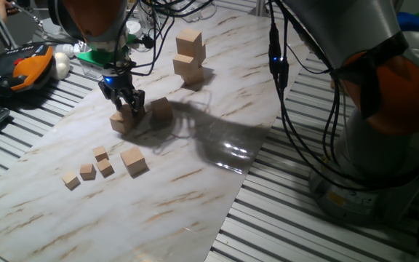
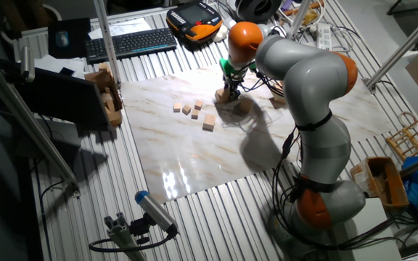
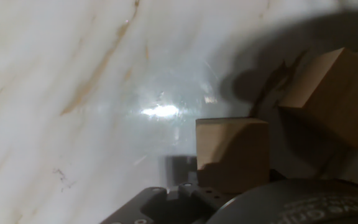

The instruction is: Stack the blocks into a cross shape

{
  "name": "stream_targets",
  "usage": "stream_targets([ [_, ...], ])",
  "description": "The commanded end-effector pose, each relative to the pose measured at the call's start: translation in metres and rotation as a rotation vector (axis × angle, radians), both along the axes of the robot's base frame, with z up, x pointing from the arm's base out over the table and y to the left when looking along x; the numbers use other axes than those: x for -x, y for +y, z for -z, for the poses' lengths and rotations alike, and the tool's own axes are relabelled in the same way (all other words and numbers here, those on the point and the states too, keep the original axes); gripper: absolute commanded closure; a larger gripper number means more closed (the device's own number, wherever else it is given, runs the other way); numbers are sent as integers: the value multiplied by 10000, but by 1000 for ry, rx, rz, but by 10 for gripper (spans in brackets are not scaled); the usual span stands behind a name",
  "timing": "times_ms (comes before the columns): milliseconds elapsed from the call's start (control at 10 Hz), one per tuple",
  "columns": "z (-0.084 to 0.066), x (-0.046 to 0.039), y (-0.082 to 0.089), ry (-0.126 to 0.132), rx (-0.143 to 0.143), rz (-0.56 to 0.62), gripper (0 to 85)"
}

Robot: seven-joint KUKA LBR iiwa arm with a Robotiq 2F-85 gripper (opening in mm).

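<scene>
I have the gripper [image 1: 127, 104] low at the upper left of one fixed view, fingers closed on a wooden block [image 1: 124, 118]; another block [image 1: 161, 109] lies just beside; they look light, stiff, smooth-faced, so I'd squeeze opposite flat faces, mid-height.

the gripper [image 2: 230, 90] hangs low over a block [image 2: 226, 96] on the marble board [image 2: 194, 156].

A second block [image 1: 161, 109] sits just right of the hand [image 1: 127, 104], crowding that side. Tiny cubes [image 1: 94, 165] cluster lower left; the bench's [image 1: 195, 189] lower centre lies open.
</scene>
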State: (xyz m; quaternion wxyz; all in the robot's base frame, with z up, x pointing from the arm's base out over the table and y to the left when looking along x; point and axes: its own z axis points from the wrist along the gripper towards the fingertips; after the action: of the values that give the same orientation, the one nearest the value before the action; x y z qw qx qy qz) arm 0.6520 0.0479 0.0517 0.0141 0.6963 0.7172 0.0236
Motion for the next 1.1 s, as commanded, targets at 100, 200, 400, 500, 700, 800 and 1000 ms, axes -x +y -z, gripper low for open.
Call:
stream_targets([
  [100,-15,-1,0,-16,9,-18,850],
  [200,-42,-1,1,-7,11,-24,850],
  [400,-85,5,9,22,11,-37,850],
  [500,-83,6,11,25,11,-40,850],
  [700,-60,6,14,8,13,-37,850],
  [800,-63,6,13,2,16,-41,850],
  [1000,-67,5,17,-9,24,-43,680],
])
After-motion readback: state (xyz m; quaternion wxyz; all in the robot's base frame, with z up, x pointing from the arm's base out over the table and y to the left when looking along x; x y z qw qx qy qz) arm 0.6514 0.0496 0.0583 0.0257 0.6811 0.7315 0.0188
